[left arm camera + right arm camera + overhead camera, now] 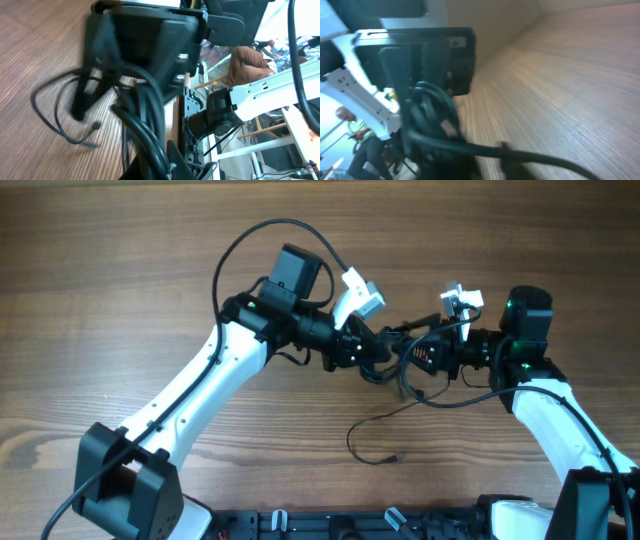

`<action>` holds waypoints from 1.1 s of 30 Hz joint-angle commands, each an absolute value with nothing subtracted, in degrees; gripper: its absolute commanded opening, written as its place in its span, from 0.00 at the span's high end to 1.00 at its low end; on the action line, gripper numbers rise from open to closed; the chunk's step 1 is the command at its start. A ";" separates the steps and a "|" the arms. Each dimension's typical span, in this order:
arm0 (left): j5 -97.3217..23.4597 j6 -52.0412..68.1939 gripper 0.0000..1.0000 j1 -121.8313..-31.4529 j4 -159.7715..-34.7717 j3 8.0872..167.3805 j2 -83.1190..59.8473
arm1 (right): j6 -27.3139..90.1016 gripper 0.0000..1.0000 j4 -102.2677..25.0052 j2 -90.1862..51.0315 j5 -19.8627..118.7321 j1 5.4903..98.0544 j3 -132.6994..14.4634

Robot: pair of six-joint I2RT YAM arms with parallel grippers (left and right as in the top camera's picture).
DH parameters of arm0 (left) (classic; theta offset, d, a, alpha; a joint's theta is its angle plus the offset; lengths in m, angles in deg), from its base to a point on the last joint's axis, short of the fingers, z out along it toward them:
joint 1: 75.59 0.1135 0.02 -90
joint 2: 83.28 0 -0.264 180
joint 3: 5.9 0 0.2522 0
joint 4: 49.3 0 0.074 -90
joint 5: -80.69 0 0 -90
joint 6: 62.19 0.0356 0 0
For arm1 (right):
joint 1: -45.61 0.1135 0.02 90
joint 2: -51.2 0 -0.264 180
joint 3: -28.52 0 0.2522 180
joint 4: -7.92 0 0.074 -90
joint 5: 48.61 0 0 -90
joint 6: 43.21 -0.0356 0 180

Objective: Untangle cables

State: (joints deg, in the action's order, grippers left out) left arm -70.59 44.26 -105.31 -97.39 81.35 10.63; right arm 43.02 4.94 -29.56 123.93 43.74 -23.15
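We see the left pincer (pixel 383 348) and the right pincer (pixel 428 355) facing each other over the tabletop (pixel 120 300), the cables (pixel 405 365) bunched dark between them. One strand (pixel 349 440) lies looped on the wood nearby.

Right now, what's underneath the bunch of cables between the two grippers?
The cables hang over bare wooden table; one loose end trails onto it. The spot directly below the bunch is hidden.
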 commanded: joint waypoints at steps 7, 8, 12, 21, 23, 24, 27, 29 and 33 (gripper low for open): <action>-65.19 32.09 0.00 -99.30 -95.25 81.68 9.36 | 29.91 0.96 5.07 -30.08 110.82 43.83 -23.11; -63.12 27.41 0.00 -98.53 -94.44 81.68 9.36 | 25.41 0.96 5.16 -30.08 106.49 43.83 -23.11; -54.09 7.02 0.00 -97.90 -93.46 81.68 9.36 | 10.76 0.96 6.03 -30.08 96.77 43.85 -23.11; -41.98 -9.27 0.00 -105.24 -90.86 81.68 9.42 | -12.69 0.96 8.07 -30.08 86.80 44.81 -23.11; -35.62 -20.61 0.00 -107.43 -90.81 81.68 9.42 | -16.65 0.96 8.13 -30.08 83.78 46.10 -23.11; -32.82 -25.29 0.00 -108.41 -90.86 81.68 9.42 | -18.11 0.96 8.11 -30.08 82.62 46.91 -23.11; -25.85 -38.27 0.00 -111.06 -90.81 81.68 9.53 | -20.84 0.96 8.09 -30.08 79.26 49.58 -23.11; -21.43 -46.90 0.00 -112.76 -90.79 81.68 9.66 | -22.07 0.96 8.04 -30.08 77.01 51.41 -23.11; -16.25 -59.89 0.01 -115.49 -90.68 81.68 10.12 | -24.06 0.96 7.61 -30.08 73.68 53.84 -23.11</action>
State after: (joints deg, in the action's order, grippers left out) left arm -25.96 -40.17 -113.35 -90.99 81.35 10.56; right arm -19.47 7.52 -29.60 79.21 52.15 -23.15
